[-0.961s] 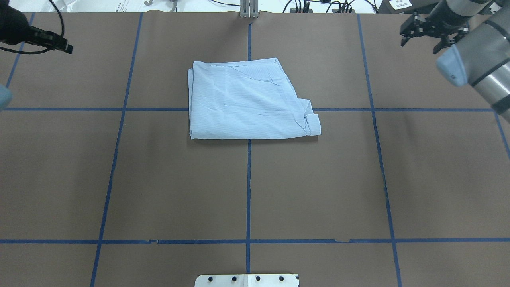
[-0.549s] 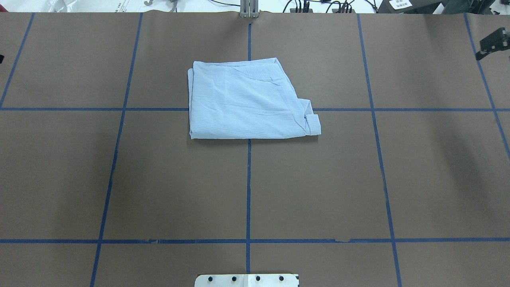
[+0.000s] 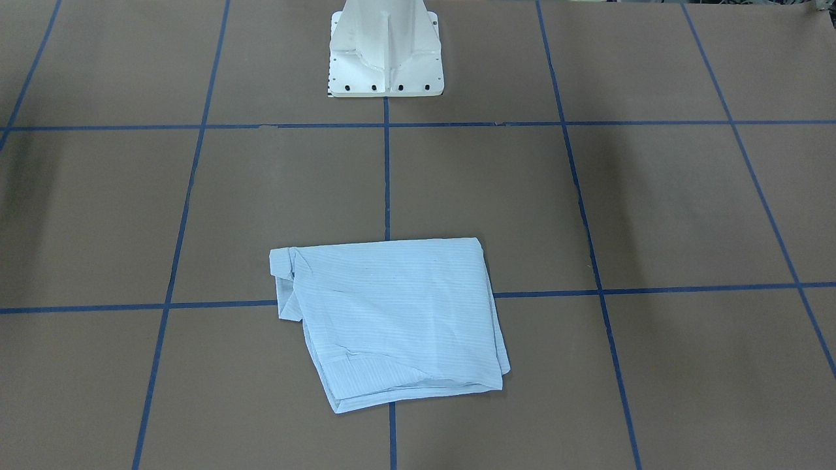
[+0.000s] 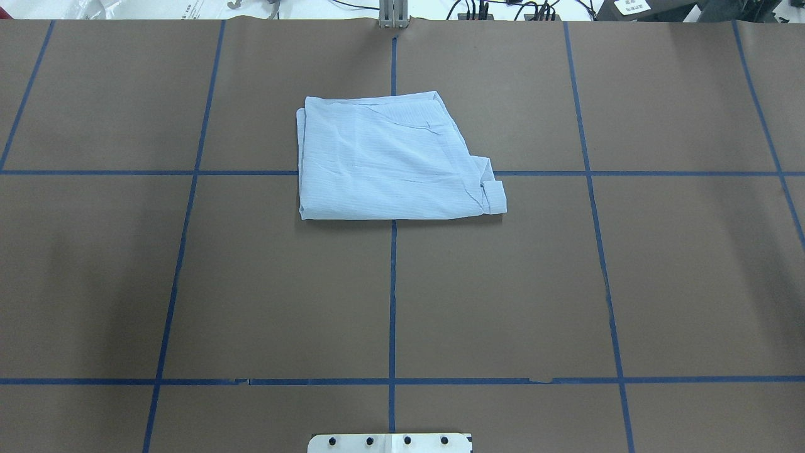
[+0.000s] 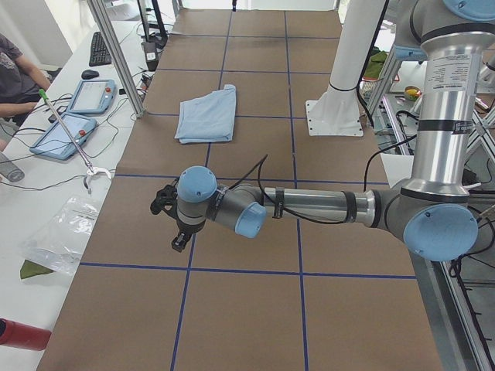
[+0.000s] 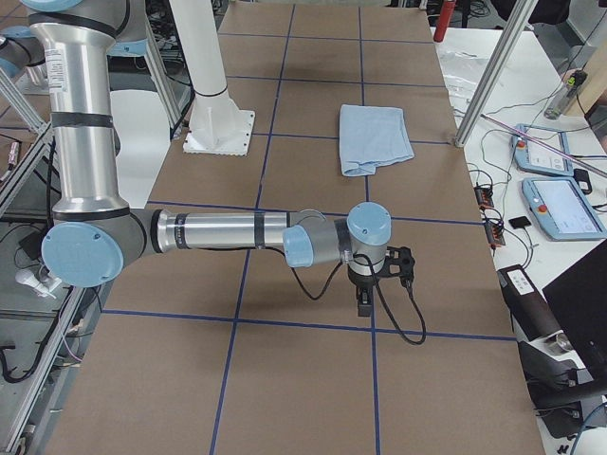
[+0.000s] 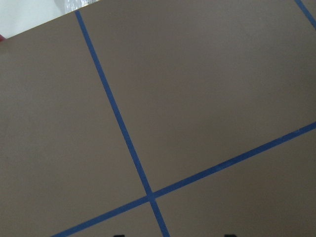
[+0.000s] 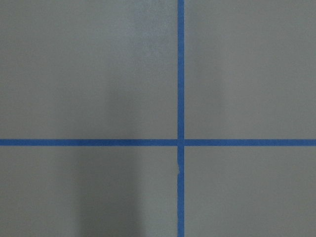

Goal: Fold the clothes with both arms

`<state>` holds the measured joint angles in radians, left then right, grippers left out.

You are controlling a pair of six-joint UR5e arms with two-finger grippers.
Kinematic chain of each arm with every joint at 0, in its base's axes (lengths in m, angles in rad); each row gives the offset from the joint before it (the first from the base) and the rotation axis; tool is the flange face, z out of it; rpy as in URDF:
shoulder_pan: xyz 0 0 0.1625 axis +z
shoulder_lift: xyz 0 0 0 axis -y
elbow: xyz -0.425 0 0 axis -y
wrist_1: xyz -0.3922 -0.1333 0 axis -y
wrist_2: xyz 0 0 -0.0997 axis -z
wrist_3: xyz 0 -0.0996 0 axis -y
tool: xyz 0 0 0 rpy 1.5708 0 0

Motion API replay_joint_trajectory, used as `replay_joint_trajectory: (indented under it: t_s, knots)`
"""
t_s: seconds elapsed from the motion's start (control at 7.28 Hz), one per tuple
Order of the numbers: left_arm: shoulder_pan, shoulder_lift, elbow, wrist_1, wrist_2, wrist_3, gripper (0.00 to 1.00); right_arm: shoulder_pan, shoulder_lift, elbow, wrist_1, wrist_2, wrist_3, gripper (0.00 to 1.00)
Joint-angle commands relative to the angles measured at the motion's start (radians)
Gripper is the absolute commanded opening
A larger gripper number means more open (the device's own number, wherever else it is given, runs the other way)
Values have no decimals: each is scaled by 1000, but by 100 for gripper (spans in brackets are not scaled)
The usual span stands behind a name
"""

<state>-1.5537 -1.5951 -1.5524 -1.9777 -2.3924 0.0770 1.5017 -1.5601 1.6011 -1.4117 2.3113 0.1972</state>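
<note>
Folded shirt (image 4: 390, 160) lies mid-tabletop, long side running end to end. Left gripper (image 5: 176, 232) and right gripper (image 6: 365, 301) hang at opposite ends, both well off it; the right stands fully open; how wide the left stands, I cannot tell.

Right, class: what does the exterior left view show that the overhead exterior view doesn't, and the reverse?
Only exterior left: the left arm stretched over the table, a seated person, two tablets and a red bottle on the side bench. Only overhead: a printed white label past the far right corner. Both: the folded shirt, the blue tape grid, the white base plate.
</note>
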Motion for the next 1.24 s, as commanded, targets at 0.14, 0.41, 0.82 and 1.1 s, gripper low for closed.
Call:
replay_joint_trajectory:
  t_s: [0.14,0.41,0.82,1.1]
  knots:
    - [-65,49,-40,-1,-13,-3,100,2,-37,16,0,4,-4,100]
    - [-60,49,-20,-13,7,-57,100,-1,-58,65,2,-7,10,100]
    - [-49,26,-11,-7,10,-89,100,-20,4,118,-162,-4,11,100]
    - [-48,23,-3,-10,9,-89,100,-21,33,111,-288,-3,1,100]
